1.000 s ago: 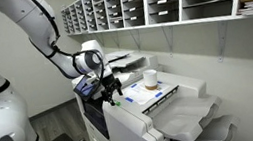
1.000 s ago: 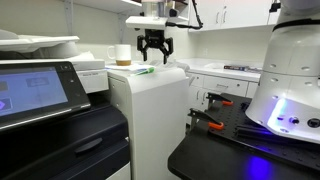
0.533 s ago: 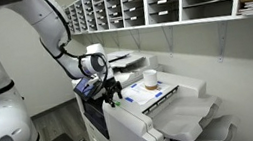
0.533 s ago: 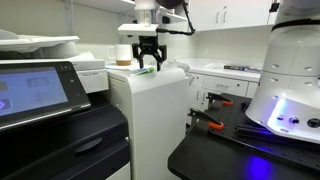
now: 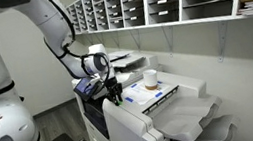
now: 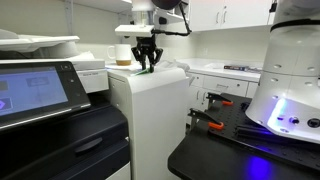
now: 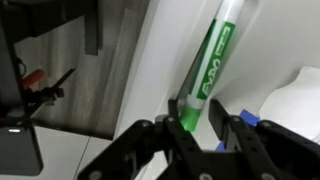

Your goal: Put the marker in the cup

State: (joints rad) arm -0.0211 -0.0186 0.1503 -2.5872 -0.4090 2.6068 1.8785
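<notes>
The marker (image 7: 212, 65) is a white pen with a green label and a green cap. It lies flat on the white printer top (image 5: 166, 94). In the wrist view my gripper (image 7: 196, 104) straddles the marker's near end, with both fingers closing around its green cap. In both exterior views the gripper (image 5: 113, 96) (image 6: 147, 66) is down at the printer top's edge, and a bit of green shows between the fingers (image 6: 146, 69). The cup (image 5: 151, 77) (image 6: 123, 55), white with a brownish band, stands upright on the same top, a short way beyond the gripper.
A row of wall pigeonholes (image 5: 157, 0) with papers hangs above the printer. The printer's touch screen (image 6: 35, 90) stands near the camera. A black table (image 6: 240, 150) holds the robot base (image 6: 290, 80) and orange-handled tools (image 6: 215, 100).
The gripper has come down from above the printer top onto the marker, and its fingers have partly closed from wide open. The cup has not moved.
</notes>
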